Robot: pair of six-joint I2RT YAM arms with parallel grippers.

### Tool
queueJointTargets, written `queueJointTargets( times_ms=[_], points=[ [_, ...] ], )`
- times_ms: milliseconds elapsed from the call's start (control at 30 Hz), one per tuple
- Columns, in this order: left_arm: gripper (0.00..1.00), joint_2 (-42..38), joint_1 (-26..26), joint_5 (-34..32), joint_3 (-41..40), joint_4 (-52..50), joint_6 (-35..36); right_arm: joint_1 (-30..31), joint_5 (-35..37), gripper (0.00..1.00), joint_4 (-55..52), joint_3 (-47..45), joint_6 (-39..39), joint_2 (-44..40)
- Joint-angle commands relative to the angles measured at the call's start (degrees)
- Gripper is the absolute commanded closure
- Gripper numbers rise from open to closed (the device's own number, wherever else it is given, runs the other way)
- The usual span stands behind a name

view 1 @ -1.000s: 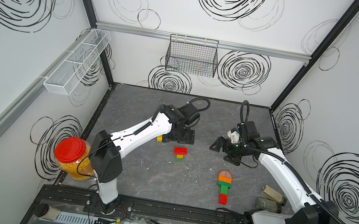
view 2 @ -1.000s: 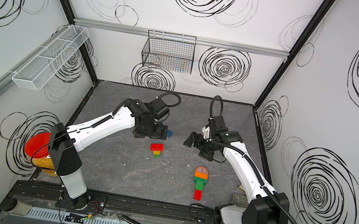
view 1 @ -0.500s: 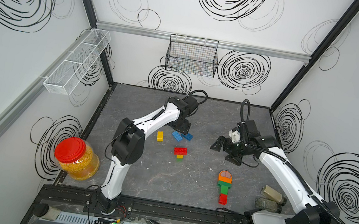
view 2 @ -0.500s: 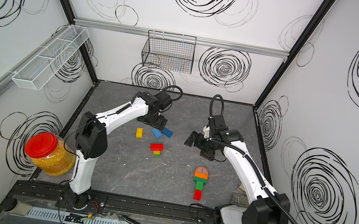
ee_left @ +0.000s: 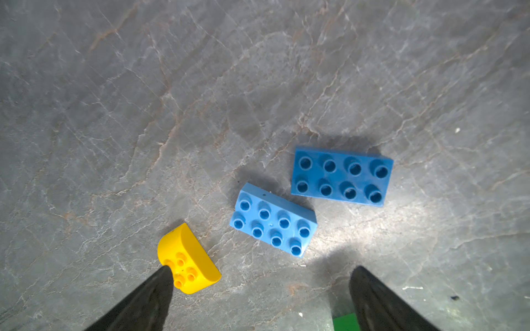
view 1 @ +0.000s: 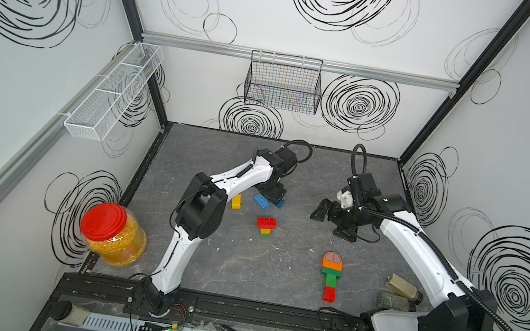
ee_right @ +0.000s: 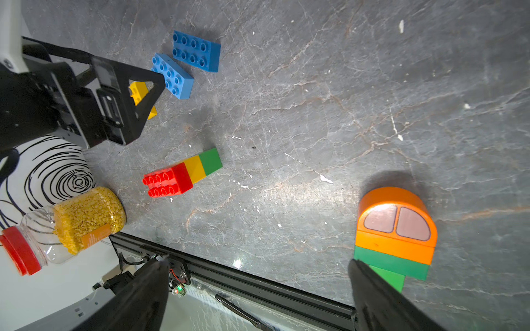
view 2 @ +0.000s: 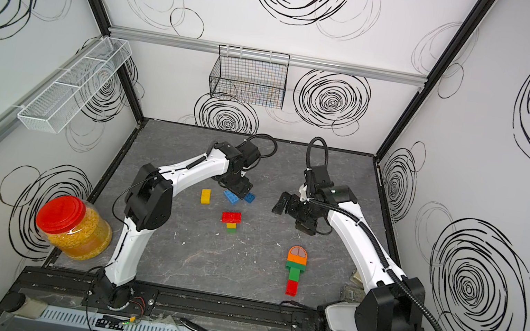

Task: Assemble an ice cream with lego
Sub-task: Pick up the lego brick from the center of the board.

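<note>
Swinging my left arm inward over the last second, I have brought my left gripper (ee_left: 262, 270) above two blue oblong eight-stud plastic bricks (ee_left: 341, 174), jaws wide and empty. They lie studs up just toward 12 o'clock of the grey desk's (view 1: 203, 265) centre. A yellow rounded plastic brick (ee_left: 189, 258) now shows at their 9 o'clock. I judge a pick comes next. My right gripper (ee_right: 258, 263), equally open and empty, has stayed put. The orange-domed, green and red lego ice cream (view 1: 330, 275) lies flat at 4 o'clock, long axis 12-to-6, dome toward 12. A red, yellow and green brick stack (view 1: 266, 226) lies centrally, red end toward 12.
</note>
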Motion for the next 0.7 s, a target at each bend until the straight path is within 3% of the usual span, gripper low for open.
queueJointTargets(
  times_ms=[0,667],
  points=[
    [0.01,0.67,-0.5,1.32,-2.72,1.59,1.59,1.21,1.3,0.0,-2.21,2.02,1.31,1.05],
    [0.01,3.08,1.7,-0.05,-4.28,6.01,0.63,4.11,2.67,0.0,-1.78,4.31,3.1,4.43]
  ],
)
